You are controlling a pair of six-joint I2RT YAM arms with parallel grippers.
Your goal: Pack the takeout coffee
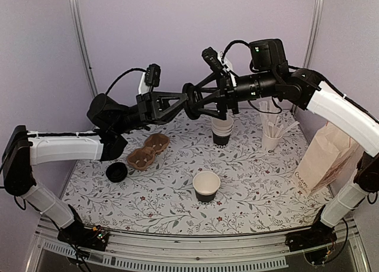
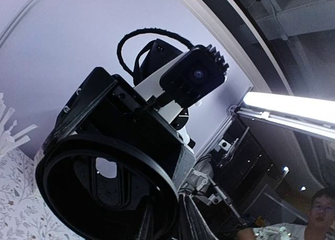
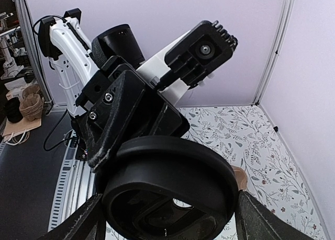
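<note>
The paper cup (image 1: 206, 186) is showing matt white paper inside above a dull black band, while the black lid (image 3: 167, 167) is looking like smooth plastic with a soft sheen along its rim. The cup carrier (image 1: 148, 152) is looking like rough brown moulded pulp, and the paper bag (image 1: 323, 159) is showing pale, matt, lightly creased paper with dark print. The arms' white shells (image 1: 65, 147) are gleaming like smooth glossy plastic against matt black parts, and the table cover (image 1: 260, 183) is showing a flat, matt floral print.
</note>
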